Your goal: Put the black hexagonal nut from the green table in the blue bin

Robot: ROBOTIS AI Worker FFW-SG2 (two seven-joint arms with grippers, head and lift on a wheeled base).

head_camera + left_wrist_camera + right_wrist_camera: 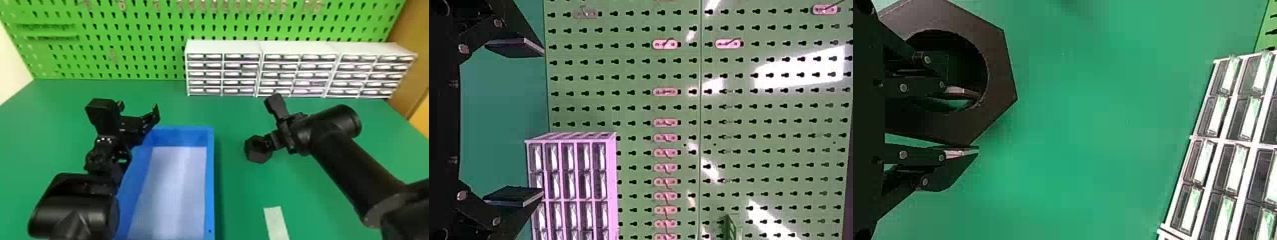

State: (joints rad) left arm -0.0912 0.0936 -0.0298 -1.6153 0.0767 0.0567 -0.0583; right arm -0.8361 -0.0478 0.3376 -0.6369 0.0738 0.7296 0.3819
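- Right pincer (269, 142): closed on one wall of the black hexagonal nut (257, 155); one finger sits inside the nut's hole, the other lies along its outer side.
- Black hexagonal nut: at the right pincer's tips, outside the blue bin. Clearance from the table (236, 191) cannot be determined.
- Clock reference for the items below: head view, centred on the right pincer, 12 o'clock pointing away from the robot.
- Pale strip (276, 223): on the table, 6 o'clock.
- Blue bin (209, 178): on the table, 8 o'clock; white base.
- Left pincer (139, 110): between 9 and 10 o'clock, near the bin's far-left corner; fingers wide apart, nothing held.
- White drawer cabinets (261, 48): rear of the table, between 12 and 2 o'clock.
- Green pegboard (134, 48): behind the table, 11 o'clock.
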